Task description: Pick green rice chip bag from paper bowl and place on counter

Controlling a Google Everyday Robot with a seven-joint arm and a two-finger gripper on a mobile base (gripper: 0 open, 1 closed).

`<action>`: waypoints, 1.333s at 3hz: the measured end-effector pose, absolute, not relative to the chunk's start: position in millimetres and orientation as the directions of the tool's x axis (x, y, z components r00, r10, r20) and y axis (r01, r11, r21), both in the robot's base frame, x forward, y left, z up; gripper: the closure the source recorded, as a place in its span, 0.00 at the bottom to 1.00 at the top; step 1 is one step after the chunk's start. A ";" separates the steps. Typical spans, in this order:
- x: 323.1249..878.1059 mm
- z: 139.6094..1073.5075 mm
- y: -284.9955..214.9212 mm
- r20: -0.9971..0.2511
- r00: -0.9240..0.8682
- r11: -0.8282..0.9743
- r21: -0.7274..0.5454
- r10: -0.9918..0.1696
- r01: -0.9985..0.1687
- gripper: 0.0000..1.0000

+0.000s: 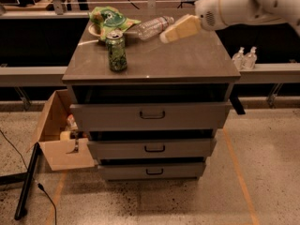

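The green rice chip bag lies crumpled in the paper bowl at the far left corner of the counter. Only the bowl's left rim shows under the bag. My gripper hangs over the far middle of the counter, to the right of the bag and apart from it, beside a clear plastic bottle. It holds nothing that I can see.
A green patterned soda can stands upright in front of the bowl. A clear plastic bottle lies on its side right of the bag. An open cardboard box sits on the floor left of the cabinet. Two small bottles stand on the right ledge.
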State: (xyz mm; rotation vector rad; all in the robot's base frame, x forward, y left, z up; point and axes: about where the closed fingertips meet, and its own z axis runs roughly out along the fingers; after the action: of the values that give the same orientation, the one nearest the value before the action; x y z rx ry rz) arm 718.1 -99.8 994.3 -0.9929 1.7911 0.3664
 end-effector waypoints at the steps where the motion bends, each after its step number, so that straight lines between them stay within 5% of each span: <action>1: 759.3 985.7 -54.2 -0.902 -0.100 0.577 -0.180 -0.419 -0.797 0.00; 4: 867.8 945.5 50.8 -0.947 -0.138 0.576 -0.057 -0.289 -0.815 0.00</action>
State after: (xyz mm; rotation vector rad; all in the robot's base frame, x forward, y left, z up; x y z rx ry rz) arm 867.8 50.8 945.5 -0.9257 1.7006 0.5926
